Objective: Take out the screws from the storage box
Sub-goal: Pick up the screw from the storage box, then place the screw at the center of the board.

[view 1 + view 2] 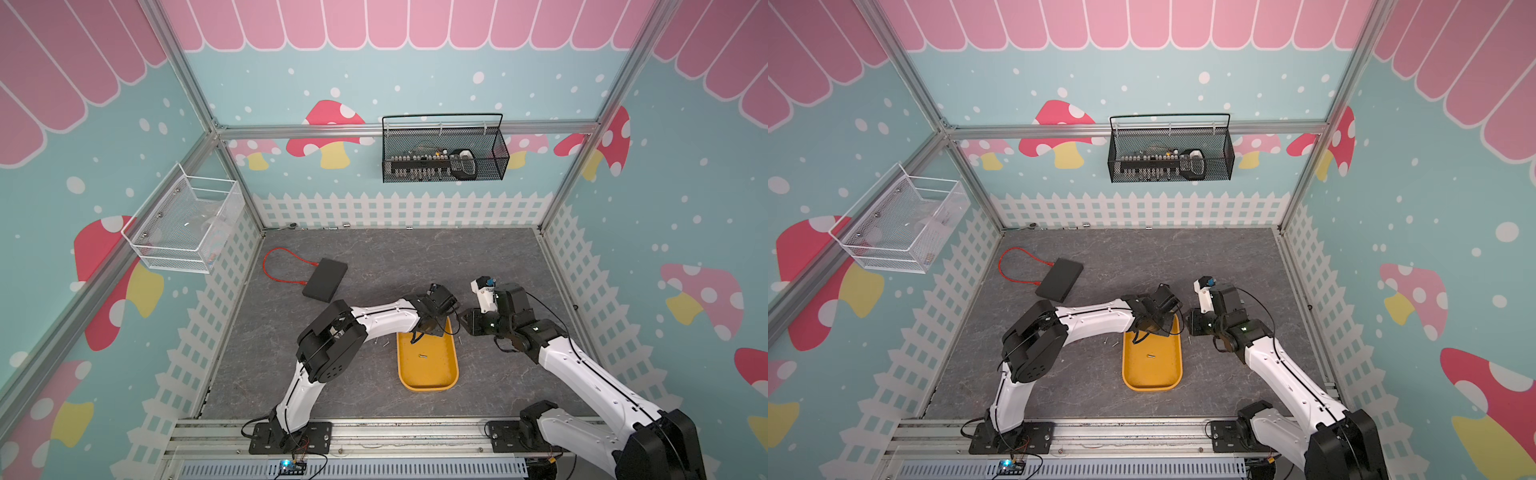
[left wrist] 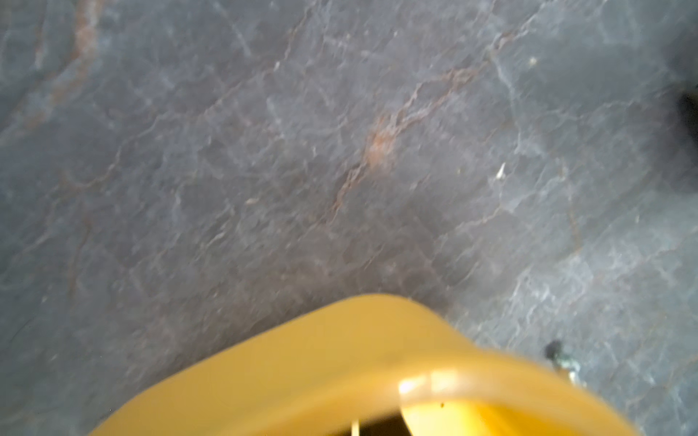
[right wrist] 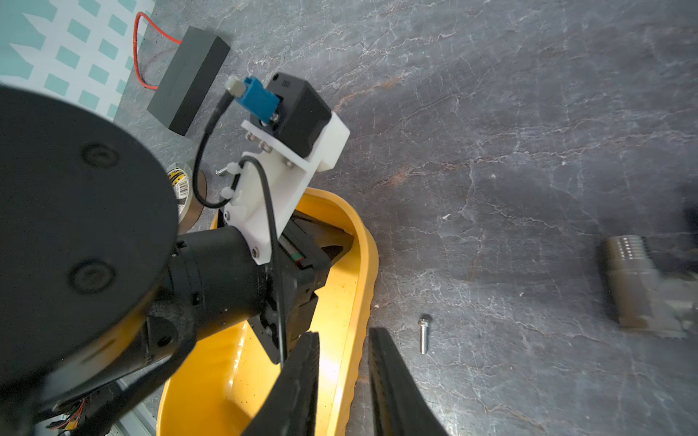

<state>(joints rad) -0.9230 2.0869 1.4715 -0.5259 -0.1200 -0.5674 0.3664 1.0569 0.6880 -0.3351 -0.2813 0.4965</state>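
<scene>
Reaching into the far end of the storage box (image 1: 428, 388), the left tool (image 1: 432, 327) had its jaws fully together, though no view showed whether anything sat between them. The yellow box lay near the middle of the worktop's (image 1: 374, 266) front half. The right tool (image 3: 342, 334) hovered partly open above the box's right wall, well clear of it and not pinching it. One of the screws (image 1: 423, 355) lay mid-floor in the box. Two more screws (image 1: 385, 343) lay on the worktop just beside its left wall, and another screw (image 3: 424, 336) just beside its right. A part so small could slip from the fingertips on the lift, or never have been caught. With both wrists crowded over one end, a careless withdrawal risked a knock that would shift or tip the shallow box.
</scene>
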